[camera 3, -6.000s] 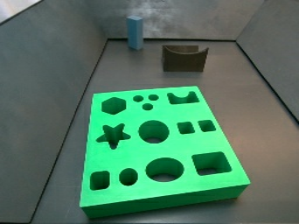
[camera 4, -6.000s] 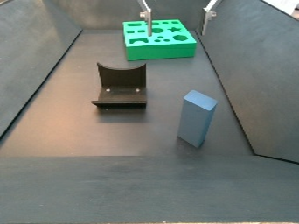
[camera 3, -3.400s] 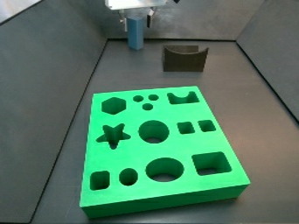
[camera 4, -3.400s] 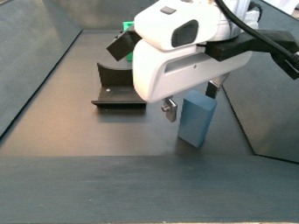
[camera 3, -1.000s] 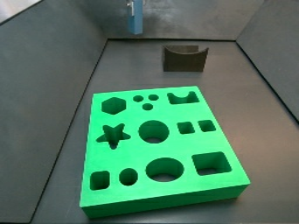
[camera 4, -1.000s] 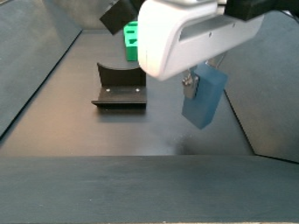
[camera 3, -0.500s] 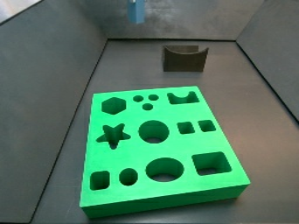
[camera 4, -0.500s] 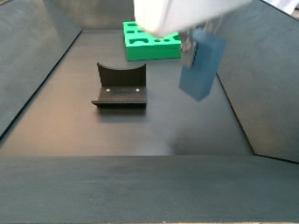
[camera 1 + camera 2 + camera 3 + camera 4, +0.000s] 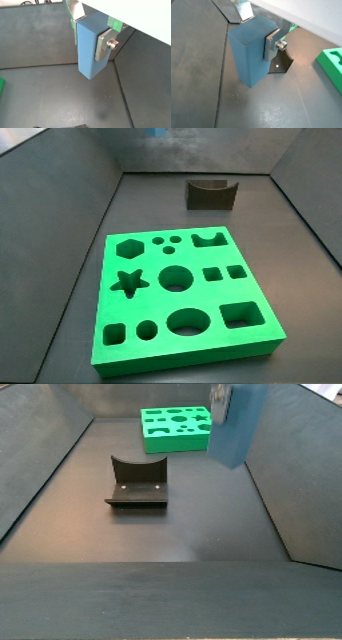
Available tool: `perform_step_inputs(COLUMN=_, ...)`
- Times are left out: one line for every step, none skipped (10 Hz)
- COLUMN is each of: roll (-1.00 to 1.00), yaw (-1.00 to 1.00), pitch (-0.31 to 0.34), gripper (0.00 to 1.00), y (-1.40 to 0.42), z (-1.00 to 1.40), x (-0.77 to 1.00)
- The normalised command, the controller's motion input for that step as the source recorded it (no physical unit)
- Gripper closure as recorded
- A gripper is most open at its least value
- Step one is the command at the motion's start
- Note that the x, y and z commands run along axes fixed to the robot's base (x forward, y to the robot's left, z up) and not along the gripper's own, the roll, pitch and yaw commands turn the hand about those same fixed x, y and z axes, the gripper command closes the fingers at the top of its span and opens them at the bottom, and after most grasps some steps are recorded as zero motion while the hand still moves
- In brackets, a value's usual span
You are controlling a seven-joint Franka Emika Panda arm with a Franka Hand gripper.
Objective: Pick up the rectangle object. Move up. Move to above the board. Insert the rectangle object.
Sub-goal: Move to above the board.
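Rectangle object [image 9: 91, 47]: matt light-blue plastic look, smooth plain sides, clamped in the raised gripper [image 9: 90, 30]. Fingers [image 9: 105, 44]: flat brushed silver metal, faintly shiny, with a bright screw head. Board [image 9: 181, 293]: bright green, smooth, slightly glossy plastic look. Fixture [image 9: 138, 485]: dark matt bracket. Table [image 9: 147, 544]: dark grey, smooth, with a dull sheen.

gripper [image 9: 90, 22]: two-finger, parallel-jaw, seen in both wrist views
fingers [image 9: 105, 44]: flat silver metal plates, squared ends
far finger [image 9: 243, 10]: silver plate, partly hidden
screw [image 9: 280, 46]: round silver head on finger plate
housing [image 9: 143, 12]: white, smooth
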Motion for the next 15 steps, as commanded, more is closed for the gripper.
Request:
perform_step_inputs(roll=0.07, yaw=0.02, pitch=0.108, gripper=1.0, y=-0.02, z=0.22, x=0.01)
perform_step_inputs(roll=0.11, yaw=-1.0, pitch=0.074, gripper=1.0, y=-1.0, z=0.24, x=0.11)
perform_step_inputs(roll=0.11, yaw=-1.0, pitch=0.068, gripper=1.0, y=-1.0, z=0.22, x=0.11)
perform_step_inputs(roll=0.12, yaw=-1.0, pitch=0.062, gripper=1.0, y=-1.0, z=0.23, x=0.1)
perform_step_inputs(roll=0.1, yaw=-1.0, pitch=0.051, gripper=1.0, y=-1.0, z=0.23, x=0.1)
perform_step_inputs(roll=0.1, yaw=-1.0, pitch=0.052, gripper=1.0, y=-1.0, z=0.23, x=0.1)
perform_step_inputs(roll=0.1, yaw=-1.0, pitch=0.055, gripper=1.0, y=-1.0, z=0.23, x=0.1)
perform_step_inputs(roll=0.1, yaw=-1.0, pitch=0.063, gripper=1.0, y=-1.0, z=0.23, x=0.1)
perform_step_inputs(roll=0.08, yaw=-1.0, pitch=0.078, gripper=1.0, y=-1.0, z=0.24, x=0.1)
perform_step_inputs(roll=0.07, yaw=-0.94, pitch=0.096, gripper=1.0, y=-1.0, z=0.24, x=0.11)
perform_step_inputs(roll=0.05, yaw=-0.69, pitch=0.093, gripper=1.0, y=-1.0, z=0.25, x=0.11)
perform_step_inputs(roll=0.02, yaw=-0.38, pitch=0.095, gripper=1.0, y=-1.0, z=0.25, x=0.12)
perform_step_inputs(roll=0.01, yaw=-0.27, pitch=0.099, gripper=1.0, y=-1.0, z=0.25, x=0.13)
perform_step_inputs(roll=-0.01, yaw=-0.1, pitch=0.117, gripper=1.0, y=-1.0, z=0.25, x=0.14)
perform_step_inputs(roll=-0.01, yaw=-0.06, pitch=0.115, gripper=1.0, y=-1.0, z=0.25, x=0.15)
